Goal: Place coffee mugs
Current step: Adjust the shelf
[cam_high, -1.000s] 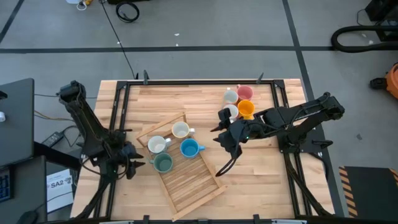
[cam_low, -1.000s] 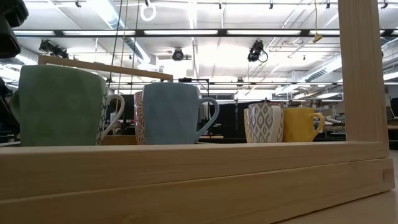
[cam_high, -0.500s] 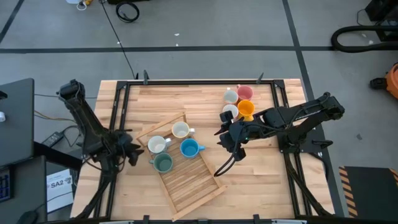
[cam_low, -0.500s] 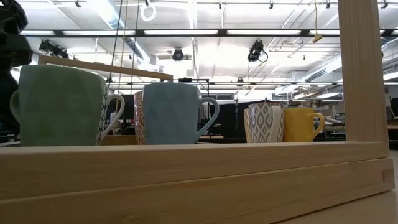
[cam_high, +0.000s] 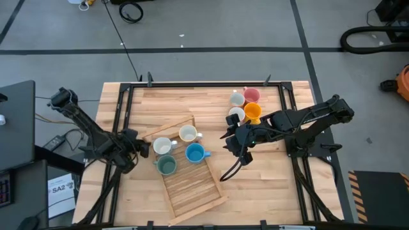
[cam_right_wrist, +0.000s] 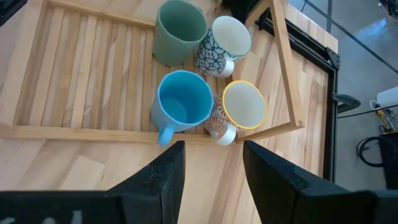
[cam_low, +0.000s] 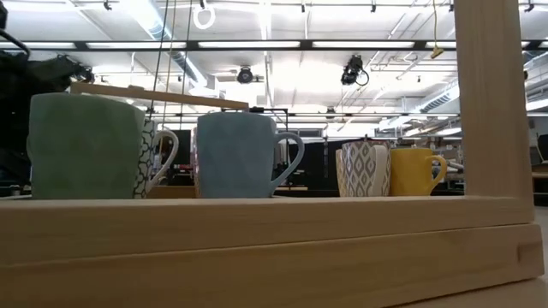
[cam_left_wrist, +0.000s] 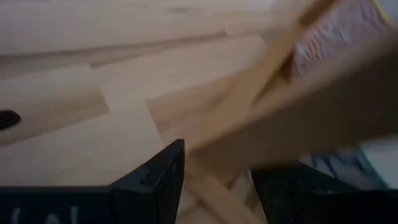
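The tray (cam_high: 192,182) holds four mugs (cam_high: 192,152): green, blue, two patterned white. Four more stand at the desk's (cam_high: 211,99) one o'clock. Both grippers' fingers are open: left (cam_high: 142,147), right (cam_high: 228,139).

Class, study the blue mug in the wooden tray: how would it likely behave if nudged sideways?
The blue mug looks rigid and glazed, so it would probably slide, not bend. Squat and upright, it seems unlikely to tip. Pressed against the yellow-rimmed mug, it might shove that one along.
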Tool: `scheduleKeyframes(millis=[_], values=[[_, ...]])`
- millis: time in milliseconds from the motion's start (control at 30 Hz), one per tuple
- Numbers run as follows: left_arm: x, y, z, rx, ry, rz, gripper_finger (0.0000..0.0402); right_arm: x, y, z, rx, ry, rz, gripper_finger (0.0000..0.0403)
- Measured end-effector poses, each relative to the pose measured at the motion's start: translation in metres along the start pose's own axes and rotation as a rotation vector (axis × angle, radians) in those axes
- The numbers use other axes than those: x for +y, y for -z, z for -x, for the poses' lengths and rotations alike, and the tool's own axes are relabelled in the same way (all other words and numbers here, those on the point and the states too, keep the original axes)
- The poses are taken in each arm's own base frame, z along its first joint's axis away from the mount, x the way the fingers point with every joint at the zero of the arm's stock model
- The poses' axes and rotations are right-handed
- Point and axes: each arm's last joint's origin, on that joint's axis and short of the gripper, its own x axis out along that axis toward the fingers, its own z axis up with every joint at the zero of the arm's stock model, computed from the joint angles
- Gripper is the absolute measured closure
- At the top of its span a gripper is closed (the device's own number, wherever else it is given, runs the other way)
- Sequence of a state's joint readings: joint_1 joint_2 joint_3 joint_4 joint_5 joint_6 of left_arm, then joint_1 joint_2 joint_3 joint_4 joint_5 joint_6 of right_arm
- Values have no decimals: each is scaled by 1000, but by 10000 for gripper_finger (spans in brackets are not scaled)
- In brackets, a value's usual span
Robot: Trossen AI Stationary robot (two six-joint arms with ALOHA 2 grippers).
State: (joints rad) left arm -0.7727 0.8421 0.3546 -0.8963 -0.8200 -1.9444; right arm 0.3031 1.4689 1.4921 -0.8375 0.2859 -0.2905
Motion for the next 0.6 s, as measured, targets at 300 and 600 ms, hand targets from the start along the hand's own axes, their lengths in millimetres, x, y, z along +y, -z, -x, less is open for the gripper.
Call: scheduleKeyframes(millis=[300, 600], values=[[1, -19, -14, -145, -121, 63, 219, 0, 0, 0, 0, 0, 0, 235], [2, -35, -25, -269, -210, 45, 219, 0, 0, 0, 1, -1, 0, 235]])
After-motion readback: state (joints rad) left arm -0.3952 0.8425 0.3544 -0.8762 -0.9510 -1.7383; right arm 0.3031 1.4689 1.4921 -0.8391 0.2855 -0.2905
